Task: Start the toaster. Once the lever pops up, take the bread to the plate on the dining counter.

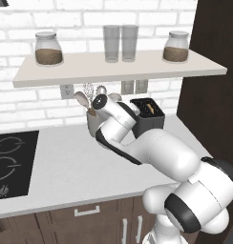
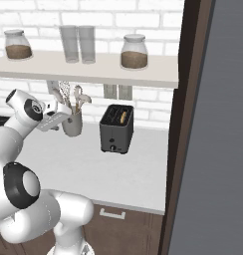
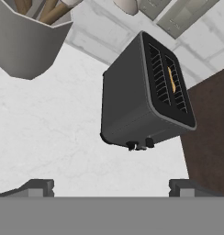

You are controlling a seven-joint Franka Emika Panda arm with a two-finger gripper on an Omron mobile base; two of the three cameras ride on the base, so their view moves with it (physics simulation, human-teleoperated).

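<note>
The black two-slot toaster (image 1: pixel 148 116) (image 2: pixel 116 130) (image 3: pixel 132 103) stands on the pale worktop against the brick wall. A tan slice of bread (image 1: pixel 150 109) (image 2: pixel 123 117) (image 3: pixel 172 79) sits low in one slot. In the hand view two small dark tabs, one of them the lever (image 3: pixel 131 146), stick out at the bottom of the toaster's narrow face; I cannot tell them apart. My gripper (image 2: pixel 58 123) (image 3: pixel 111 188) hangs above the worktop, left of the toaster and short of it. It is open, with nothing between its fingertips (image 3: pixel 38 187). The plate and the dining counter are out of view.
A grey utensil holder (image 1: pixel 92 125) (image 2: pixel 72 124) (image 3: pixel 26 46) stands just left of the toaster, close to my hand. A shelf (image 1: pixel 118 69) with jars and glasses overhangs the worktop. A dark tall cabinet (image 1: pixel 209 95) (image 2: pixel 190 124) closes the right side. A black hob (image 1: pixel 11 162) lies far left.
</note>
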